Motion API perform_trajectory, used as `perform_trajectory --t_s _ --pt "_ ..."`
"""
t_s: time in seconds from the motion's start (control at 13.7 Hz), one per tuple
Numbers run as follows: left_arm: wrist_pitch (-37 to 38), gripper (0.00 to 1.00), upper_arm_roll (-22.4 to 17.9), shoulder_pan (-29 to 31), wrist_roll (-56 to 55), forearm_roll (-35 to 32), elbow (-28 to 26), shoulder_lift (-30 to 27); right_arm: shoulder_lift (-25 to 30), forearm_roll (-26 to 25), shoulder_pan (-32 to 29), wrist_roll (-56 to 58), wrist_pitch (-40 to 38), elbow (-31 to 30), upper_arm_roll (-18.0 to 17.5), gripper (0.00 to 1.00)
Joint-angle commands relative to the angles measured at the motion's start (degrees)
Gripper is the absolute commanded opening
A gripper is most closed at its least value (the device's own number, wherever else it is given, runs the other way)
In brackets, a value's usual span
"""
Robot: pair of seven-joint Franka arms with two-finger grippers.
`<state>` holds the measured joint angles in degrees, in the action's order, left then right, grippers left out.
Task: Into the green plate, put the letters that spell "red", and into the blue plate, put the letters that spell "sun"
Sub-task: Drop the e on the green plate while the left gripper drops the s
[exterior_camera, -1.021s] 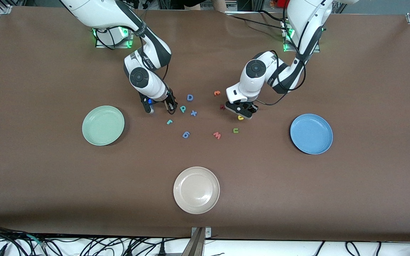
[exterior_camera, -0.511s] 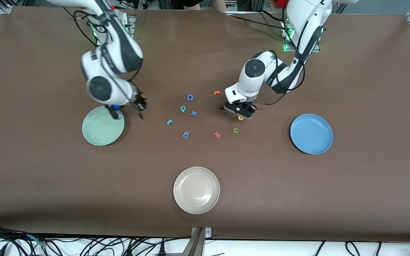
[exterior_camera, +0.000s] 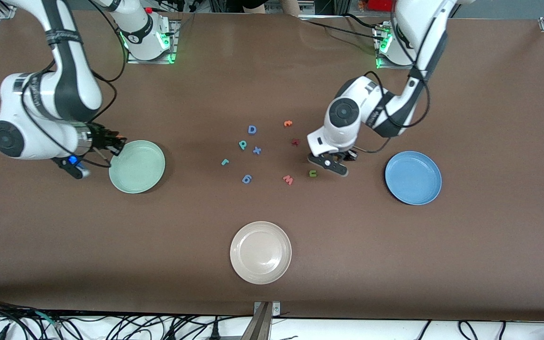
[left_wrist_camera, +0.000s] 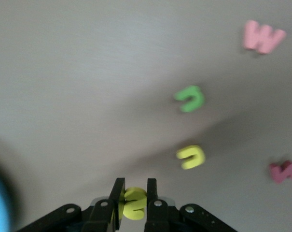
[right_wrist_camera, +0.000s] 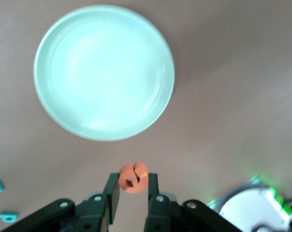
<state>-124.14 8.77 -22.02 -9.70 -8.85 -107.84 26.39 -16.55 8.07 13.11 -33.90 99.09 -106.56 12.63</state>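
- Letters for the two words are split between the grippers and the table: an orange "e" (right_wrist_camera: 133,177) is pinched between the fingers of the right gripper (right_wrist_camera: 132,195), and a yellow "s" (left_wrist_camera: 134,203) is pinched between the fingers of the left gripper (left_wrist_camera: 133,199).
- Right gripper (exterior_camera: 111,144) hangs in the air at the rim of the green plate (exterior_camera: 137,166), on the rim's right-arm end; the plate's bowl holds nothing and has bare brown table (exterior_camera: 395,264) around it.
- Left gripper (exterior_camera: 335,163) is over the table between the letter cluster and the blue plate (exterior_camera: 413,177), which also holds nothing.
- On the table, the green "n" (exterior_camera: 313,173) lies just beside the left gripper; the yellow "u" (left_wrist_camera: 191,157) shows in the left wrist view close to it, but the arm covers it in the front view.
- Teal "r" (exterior_camera: 225,162) and teal "d" (exterior_camera: 242,144) lie mid-table, well apart from the green plate.
- Other readable letters around them: a blue "D" (exterior_camera: 252,129), a blue "x" (exterior_camera: 257,150), a blue "6" (exterior_camera: 247,178), a pinkish "w" (exterior_camera: 288,179), an orange letter (exterior_camera: 288,123) and a dark red one (exterior_camera: 295,141).
- An off-white plate (exterior_camera: 260,252) sits alone nearer the front camera, with open table on every side.
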Motion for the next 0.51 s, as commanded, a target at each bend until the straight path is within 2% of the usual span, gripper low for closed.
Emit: perform_trajectory --t_s 0.0,0.22,0.44 --pt "4.9 0.12 0.5 6.4 9.1 0.0 1.8 0.1 -3.8 -0.2 0.5 5.7 4.2 0.1 1.4 0.11" --pt "5.4 0.12 0.5 14.3 18.6 0.0 1.8 1.4 -8.1 -0.1 0.2 6.9 12.4 -1.6 1.7 0.11" --pt "6.2 0.12 0.4 21.3 27.5 -0.1 1.8 1.5 -11.1 0.2 0.1 10.1 17.4 -3.3 1.7 0.11"
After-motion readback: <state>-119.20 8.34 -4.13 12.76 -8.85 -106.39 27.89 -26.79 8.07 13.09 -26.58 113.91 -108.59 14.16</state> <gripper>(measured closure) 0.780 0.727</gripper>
